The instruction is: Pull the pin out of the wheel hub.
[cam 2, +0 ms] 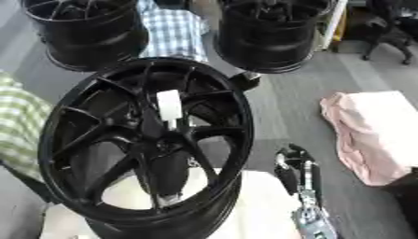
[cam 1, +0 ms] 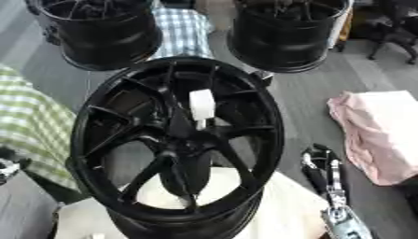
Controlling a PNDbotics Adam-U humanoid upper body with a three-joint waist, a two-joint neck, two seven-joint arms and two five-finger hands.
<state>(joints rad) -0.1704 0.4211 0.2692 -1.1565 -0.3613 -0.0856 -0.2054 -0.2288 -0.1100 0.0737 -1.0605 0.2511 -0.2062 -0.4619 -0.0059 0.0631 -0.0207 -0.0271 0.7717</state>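
Note:
A black spoked wheel hub (cam 1: 122, 116) stands tilted in the middle of the view, resting on a pale table top. A white pin (cam 1: 202, 105) sticks up from the spokes just above the hub's centre. My right hand (cam 1: 320, 161), black and silver, rests low at the right of the wheel with its fingers up and relaxed, apart from the rim and holding nothing. Only a dark and silver piece of my left hand (cam 1: 8, 165) shows at the left edge, away from the pin.
Two more black wheels (cam 1: 102, 32) (cam 1: 286, 35) stand at the back, with a blue checked cloth (cam 1: 184, 30) between them. A green checked cloth (cam 1: 29, 126) lies at the left and a pink cloth (cam 1: 379, 130) at the right. Grey floor lies between.

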